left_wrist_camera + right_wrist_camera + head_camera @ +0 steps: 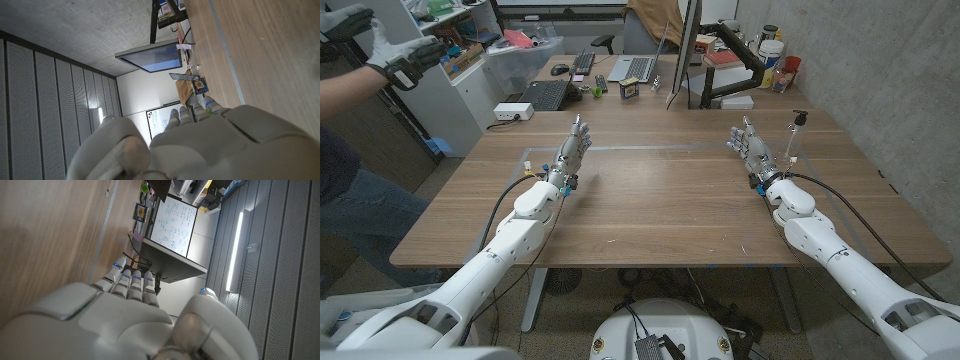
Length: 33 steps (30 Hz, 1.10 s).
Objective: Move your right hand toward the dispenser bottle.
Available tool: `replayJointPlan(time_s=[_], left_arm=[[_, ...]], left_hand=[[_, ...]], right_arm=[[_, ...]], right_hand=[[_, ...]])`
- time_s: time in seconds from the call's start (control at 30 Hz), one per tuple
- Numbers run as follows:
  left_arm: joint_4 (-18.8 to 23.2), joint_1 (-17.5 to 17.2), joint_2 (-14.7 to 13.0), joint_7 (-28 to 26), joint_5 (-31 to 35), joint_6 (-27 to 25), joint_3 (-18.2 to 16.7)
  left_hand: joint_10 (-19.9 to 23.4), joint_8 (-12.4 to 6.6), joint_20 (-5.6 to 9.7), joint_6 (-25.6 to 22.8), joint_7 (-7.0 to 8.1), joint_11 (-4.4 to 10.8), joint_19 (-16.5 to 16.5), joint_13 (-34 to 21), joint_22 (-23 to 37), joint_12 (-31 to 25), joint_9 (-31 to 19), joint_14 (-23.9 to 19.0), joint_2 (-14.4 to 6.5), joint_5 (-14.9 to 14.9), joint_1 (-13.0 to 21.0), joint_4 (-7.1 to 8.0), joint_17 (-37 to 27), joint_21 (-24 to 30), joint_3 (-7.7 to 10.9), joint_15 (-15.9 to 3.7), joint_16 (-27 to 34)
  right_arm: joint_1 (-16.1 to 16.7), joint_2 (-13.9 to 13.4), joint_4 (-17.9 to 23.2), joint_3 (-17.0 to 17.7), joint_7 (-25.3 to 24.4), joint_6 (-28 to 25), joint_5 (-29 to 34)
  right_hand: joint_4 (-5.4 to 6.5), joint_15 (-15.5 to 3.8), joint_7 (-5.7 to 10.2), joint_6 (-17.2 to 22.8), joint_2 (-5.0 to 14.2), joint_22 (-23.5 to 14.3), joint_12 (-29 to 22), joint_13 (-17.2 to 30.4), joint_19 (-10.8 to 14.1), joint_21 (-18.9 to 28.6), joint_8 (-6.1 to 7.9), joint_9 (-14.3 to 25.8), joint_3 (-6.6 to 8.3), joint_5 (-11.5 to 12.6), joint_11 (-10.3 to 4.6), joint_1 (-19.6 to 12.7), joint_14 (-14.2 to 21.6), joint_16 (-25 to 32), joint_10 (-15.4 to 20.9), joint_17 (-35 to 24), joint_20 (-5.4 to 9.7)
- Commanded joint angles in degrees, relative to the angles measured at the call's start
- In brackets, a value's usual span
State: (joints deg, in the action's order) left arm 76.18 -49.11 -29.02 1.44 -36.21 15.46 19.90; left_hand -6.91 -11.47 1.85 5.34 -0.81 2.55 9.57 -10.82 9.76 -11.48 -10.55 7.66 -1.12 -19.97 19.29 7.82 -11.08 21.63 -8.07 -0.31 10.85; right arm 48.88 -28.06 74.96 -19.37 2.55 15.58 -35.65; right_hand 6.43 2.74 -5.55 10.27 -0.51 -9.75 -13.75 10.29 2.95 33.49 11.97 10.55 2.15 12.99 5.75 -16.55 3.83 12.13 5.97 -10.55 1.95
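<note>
Dispenser bottle (795,135) just beside right hand (749,148)

Head camera looks down over the table (650,200); wrist cameras skim it, sharing the monitor (150,56).

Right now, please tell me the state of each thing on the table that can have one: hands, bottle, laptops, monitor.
Left hand: open, holds nothing, fingers straight.
Right hand: open, holds nothing, beside the bottle, apart from it.
Bottle: upright, pump on top, not held.
Black laptop: lid open.
Silver laptop: lid open.
Monitor: upright on its arm, seen edge-on; on or off cannot be told.
</note>
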Motion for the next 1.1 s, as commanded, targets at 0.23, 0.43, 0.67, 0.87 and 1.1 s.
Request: replayJointPlan(time_s=[0.23,0.43,0.67,0.87,1.1], left_arm=[[2.1,-2.0,2.2,1.5,3.1,-2.5,-3.7],[2.6,-2.2,2.4,1.7,3.9,-3.3,-4.2],[3.5,-2.6,2.3,1.6,4.5,-3.7,-4.7],[3.9,-2.8,2.1,1.7,4.8,-4.1,-4.9],[4.1,-2.9,2.1,1.8,4.9,-4.4,-5.1]], left_hand=[[-0.5,-0.20,1.76,0.4,-0.08,0.05,0.6,-0.1,0.3,-0.4,-0.2,0.4,-0.4,-0.4,0.8,-0.05,-0.1,0.2,-0.14,0.09,0.3],[-0.2,-0.28,1.69,0.1,0.03,0.07,0.6,-0.1,0.3,-0.5,-0.2,0.3,-0.7,-0.5,1.0,-0.17,0.0,0.0,-0.10,0.01,0.3],[-0.2,-0.30,1.60,-0.1,0.11,0.23,0.6,-0.1,0.3,-0.5,-0.2,0.3,-0.9,-0.6,1.2,-0.26,0.0,-0.2,-0.08,0.02,0.3],[-0.1,-0.29,1.52,-0.1,0.11,0.19,0.5,-0.1,0.3,-0.5,-0.2,0.3,-1.0,-0.7,1.4,-0.33,0.0,-0.3,-0.07,0.01,0.3],[-0.2,-0.28,1.39,-0.1,0.11,0.13,0.6,-0.1,0.3,-0.4,-0.2,0.4,-1.2,-0.7,1.6,-0.42,0.1,-0.5,-0.06,0.05,0.3]], right_arm=[[2.5,5.0,1.7,6.7,3.0,-3.6,5.6],[3.3,6.1,3.1,8.1,2.6,-4.5,7.3],[3.3,7.6,2.4,9.2,4.1,-4.3,7.5],[3.2,8.5,2.0,9.7,5.0,-3.9,7.9],[3.0,8.9,1.9,10.0,5.7,-3.6,8.6]], right_hand=[[0.21,0.00,0.04,0.7,0.07,-0.1,-0.1,0.2,0.7,0.1,0.12,0.1,0.04,0.1,0.32,-0.7,0.5,0.2,0.6,-0.2,1.28],[0.15,0.04,0.20,0.7,0.18,-0.1,-0.3,0.2,0.9,-0.2,0.02,0.1,-0.01,0.1,0.26,-0.7,0.9,0.3,1.5,-0.2,1.20],[0.09,0.04,0.22,0.8,0.25,-0.1,-0.3,0.2,1.0,-0.4,-0.01,0.1,-0.04,0.1,0.24,-0.7,1.1,0.3,1.8,-0.2,1.12],[0.04,0.02,0.36,0.9,0.31,-0.1,-0.3,0.2,1.1,-0.6,-0.06,0.1,-0.07,0.0,0.23,-0.7,1.2,0.2,1.9,-0.2,1.08],[-0.02,-0.01,0.55,0.9,0.35,-0.1,-0.2,0.2,1.1,-0.8,-0.13,0.1,-0.11,0.0,0.13,-0.8,1.2,0.1,1.9,-0.2,1.09]])
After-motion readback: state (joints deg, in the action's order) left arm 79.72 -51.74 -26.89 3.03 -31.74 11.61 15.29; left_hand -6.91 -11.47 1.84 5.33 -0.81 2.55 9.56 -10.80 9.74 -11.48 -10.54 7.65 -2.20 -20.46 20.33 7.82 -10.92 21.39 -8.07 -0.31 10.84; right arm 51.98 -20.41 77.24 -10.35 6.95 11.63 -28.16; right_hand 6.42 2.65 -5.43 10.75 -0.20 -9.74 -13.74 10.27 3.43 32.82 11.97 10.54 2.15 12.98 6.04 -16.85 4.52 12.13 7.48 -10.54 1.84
